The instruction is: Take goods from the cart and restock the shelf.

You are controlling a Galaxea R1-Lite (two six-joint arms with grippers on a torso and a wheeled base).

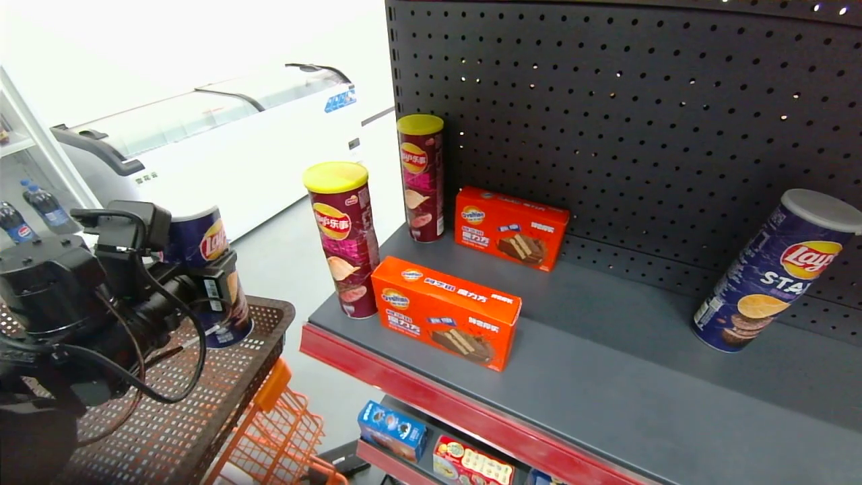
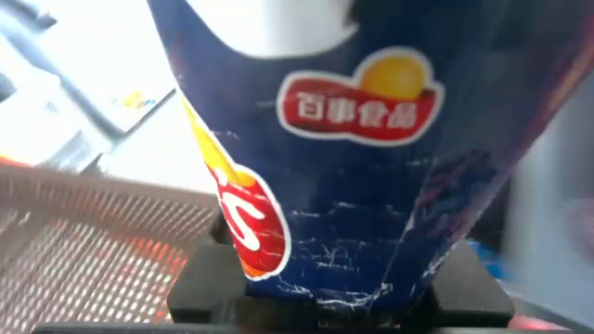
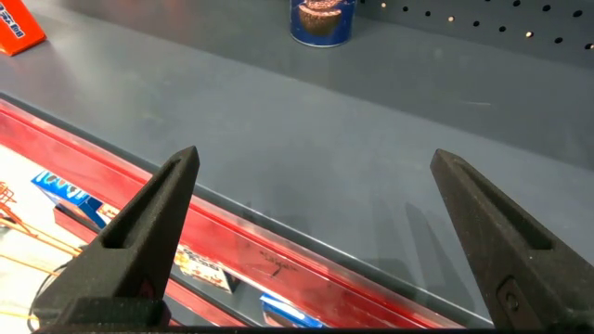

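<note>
transfer step: left gripper (image 1: 219, 289) clamped on the blue chips can (image 1: 202, 242), held over the cart's mesh basket (image 1: 266, 337), right gripper (image 3: 316, 160) fingers spread wide above the grey shelf (image 1: 606, 377); next likely carry the can across and stand it on bare shelf.

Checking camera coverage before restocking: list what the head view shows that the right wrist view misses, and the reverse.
Head view's extras: front maroon can, back maroon can, and the left tool gripping the held blue can at the cart. Right wrist view's extras: the right tool, open over the front of the shelf. Shared: that shelf, its red edge, the shelf blue can by the pegboard, and an orange box.
</note>
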